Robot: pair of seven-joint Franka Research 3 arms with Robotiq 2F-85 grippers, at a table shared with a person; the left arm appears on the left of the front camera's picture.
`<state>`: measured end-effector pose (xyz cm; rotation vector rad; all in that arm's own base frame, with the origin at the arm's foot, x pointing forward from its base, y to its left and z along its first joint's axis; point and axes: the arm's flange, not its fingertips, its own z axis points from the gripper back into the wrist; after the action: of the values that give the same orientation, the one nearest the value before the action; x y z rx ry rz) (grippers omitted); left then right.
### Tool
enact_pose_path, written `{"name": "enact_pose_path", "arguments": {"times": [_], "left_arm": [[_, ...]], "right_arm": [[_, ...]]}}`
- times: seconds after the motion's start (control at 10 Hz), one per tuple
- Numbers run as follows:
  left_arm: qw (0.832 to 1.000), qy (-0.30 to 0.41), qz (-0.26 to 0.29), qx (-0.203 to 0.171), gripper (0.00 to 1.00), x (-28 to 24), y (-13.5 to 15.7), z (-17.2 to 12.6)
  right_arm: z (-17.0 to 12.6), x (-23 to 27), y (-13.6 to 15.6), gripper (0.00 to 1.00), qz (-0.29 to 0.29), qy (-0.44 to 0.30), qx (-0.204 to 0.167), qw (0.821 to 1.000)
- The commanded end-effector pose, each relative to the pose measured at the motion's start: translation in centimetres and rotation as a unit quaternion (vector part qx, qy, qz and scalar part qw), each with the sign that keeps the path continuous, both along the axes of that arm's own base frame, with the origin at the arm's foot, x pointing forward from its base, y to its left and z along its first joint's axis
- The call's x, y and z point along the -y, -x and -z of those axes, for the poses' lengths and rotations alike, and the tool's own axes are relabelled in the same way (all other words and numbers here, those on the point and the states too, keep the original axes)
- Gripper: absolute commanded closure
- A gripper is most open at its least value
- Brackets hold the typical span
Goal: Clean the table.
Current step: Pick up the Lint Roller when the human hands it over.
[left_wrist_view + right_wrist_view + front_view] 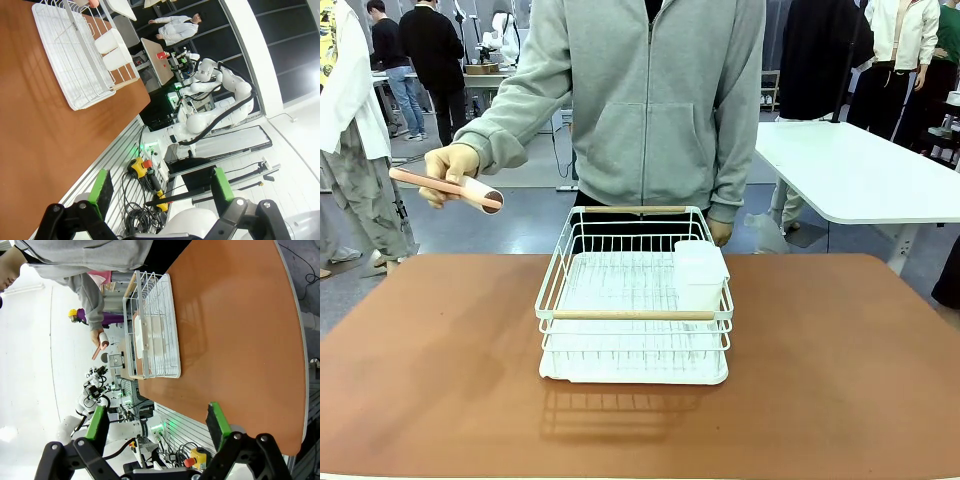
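The reddish-brown table (840,380) carries a white wire dish rack (620,345) at its middle, with a white plastic container (699,273) in the rack's right side. A person in a grey hoodie stands at the far edge. Their hand (448,165) holds a pink-handled roller (470,190) in the air off the table's far left corner. In the left wrist view my left gripper (161,189) is open and empty, off the table's (30,125) near edge. My right gripper (156,421) is likewise open and empty, beyond the table's (235,325) edge; the rack (170,325) and roller (102,342) show there too.
A white-topped table (860,170) stands behind at the right. In the left wrist view the rack (75,55) lies far off across the table. Cables and a yellow emergency-stop box (139,167) sit below the table's near edge. Other people stand in the background.
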<state>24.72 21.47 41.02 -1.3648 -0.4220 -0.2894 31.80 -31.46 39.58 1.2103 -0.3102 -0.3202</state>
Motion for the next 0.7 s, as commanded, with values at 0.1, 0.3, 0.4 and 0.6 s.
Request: {"name": "enact_pose_path", "arguments": {"times": [0.1,0.3,0.4,0.6], "left_arm": [[1.0,0.0,0.0,0.0,0.0,0.0,0.0,0.0],[0.999,0.007,-0.049,-0.009,0.0,0.6,-0.3,-1.6],[0.998,0.013,-0.039,-0.039,0.0,1.7,-0.1,-2.7],[0.992,0.01,-0.096,-0.085,0.0,4.4,0.0,-4.9]], "right_arm": [[-0.7,0.0,0.1,0.0,0.002,0.003,-0.008,1.0],[-0.7,0.0,0.1,0.0,0.002,0.003,-0.008,1.0],[-0.7,0.0,0.1,0.0,0.002,0.003,-0.008,1.0],[-0.7,0.0,0.1,0.0,0.002,0.003,-0.008,1.0]]}}
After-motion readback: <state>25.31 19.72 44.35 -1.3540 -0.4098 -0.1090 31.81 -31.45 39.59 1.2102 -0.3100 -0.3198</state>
